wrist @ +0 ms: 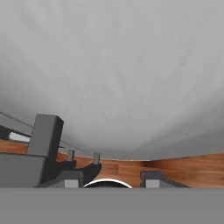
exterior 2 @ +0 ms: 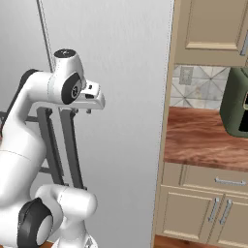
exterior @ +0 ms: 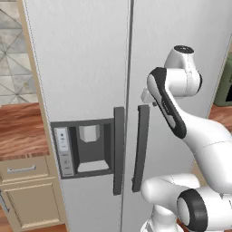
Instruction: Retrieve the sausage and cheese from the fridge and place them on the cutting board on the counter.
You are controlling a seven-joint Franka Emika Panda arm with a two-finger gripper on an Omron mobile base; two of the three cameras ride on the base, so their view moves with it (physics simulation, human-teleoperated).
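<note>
The fridge [exterior: 81,59] [exterior 2: 121,72] stands with both light-grey doors shut, so the sausage and cheese are hidden. Its two dark vertical handles [exterior: 141,145] [exterior 2: 70,145] run down the middle seam. My gripper [exterior: 147,97] [exterior 2: 82,111] hovers close to the right door, just above the top of the right handle. In the hand view the gripper [wrist: 111,178] faces the grey door [wrist: 113,78], fingers apart with nothing between them, and the handle's top [wrist: 43,138] sits to the lower left. The counter [exterior: 20,131] [exterior 2: 203,140] flanks the fridge. The cutting board is out of view.
A dark water dispenser panel [exterior: 86,147] is set into the left door. A dark green appliance [exterior 2: 237,101] [exterior: 225,86] stands on the counter right of the fridge. Beige cabinets [exterior: 27,190] [exterior 2: 208,203] lie under both counter sections, and an upper cabinet [exterior 2: 213,29] hangs at the right.
</note>
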